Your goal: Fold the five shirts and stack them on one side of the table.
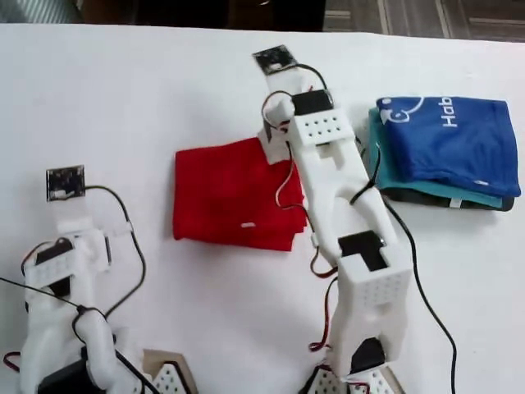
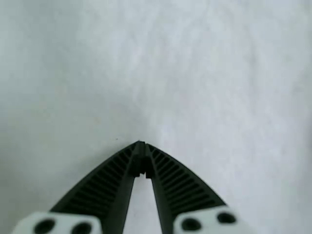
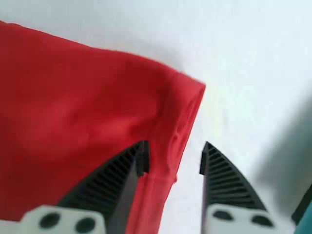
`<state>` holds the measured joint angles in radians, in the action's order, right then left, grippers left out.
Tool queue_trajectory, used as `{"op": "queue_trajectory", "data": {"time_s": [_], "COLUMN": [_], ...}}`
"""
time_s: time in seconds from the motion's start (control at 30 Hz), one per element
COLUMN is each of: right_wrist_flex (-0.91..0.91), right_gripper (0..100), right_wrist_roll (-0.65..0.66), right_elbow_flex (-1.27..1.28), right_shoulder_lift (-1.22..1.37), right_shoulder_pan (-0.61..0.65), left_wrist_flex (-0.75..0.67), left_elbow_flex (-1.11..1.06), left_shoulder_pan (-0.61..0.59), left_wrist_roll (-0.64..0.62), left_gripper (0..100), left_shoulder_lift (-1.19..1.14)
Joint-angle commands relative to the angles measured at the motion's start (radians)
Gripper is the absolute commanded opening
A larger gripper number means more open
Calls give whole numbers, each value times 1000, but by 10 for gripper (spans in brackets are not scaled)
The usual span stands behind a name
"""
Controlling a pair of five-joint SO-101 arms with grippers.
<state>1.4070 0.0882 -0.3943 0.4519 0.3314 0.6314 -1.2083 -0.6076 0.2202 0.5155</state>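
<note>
Nearest, at 8 o'clock, the left gripper (image 2: pixel 140 146) is closed on nothing above the bare table (image 1: pixel 123 98). At centre lies the red shirt (image 1: pixel 230 197), folded but apart from the stack. The right gripper (image 3: pixel 174 151) is partly open astride its 3 o'clock edge, not yet pinching it. Farther off, at 2 o'clock, a blue shirt (image 1: pixel 447 144) tops a teal shirt (image 1: pixel 385 168) and a dark shirt (image 1: pixel 426 199). Three look done, and the red one has yet to join them.

A table (image 1: pixel 148 98) draped in white cloth is seen across most of the high view. Along the top edge, brown plank flooring (image 1: pixel 467 16) is shown at upper right, and a pale ribbed surface (image 1: pixel 37 10) at upper left.
</note>
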Motion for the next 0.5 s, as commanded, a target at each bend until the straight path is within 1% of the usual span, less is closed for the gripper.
{"op": "queue_trajectory", "data": {"time_s": [0.0, 0.13, 0.2, 0.37, 0.47], "right_wrist_flex": [93, 105, 62, -114, -163], "right_gripper": [152, 152, 152, 152, 152], "right_wrist_roll": [-40, -38, -25, -8, -3], "right_elbow_flex": [2, 97, 186, 456, 555], "right_shoulder_lift": [-67, -101, -124, -220, -305], "right_shoulder_pan": [-1, 1, -1, -1, -1], "left_wrist_flex": [-15, -15, -15, -15, -15], "left_elbow_flex": [2, 2, 2, 2, 2], "left_shoulder_pan": [6, 6, 6, 6, 6], "left_wrist_roll": [-6, -6, -6, -6, -6], "left_gripper": [27, 27, 27, 27, 27], "left_shoulder_lift": [25, 25, 25, 25, 25]}}
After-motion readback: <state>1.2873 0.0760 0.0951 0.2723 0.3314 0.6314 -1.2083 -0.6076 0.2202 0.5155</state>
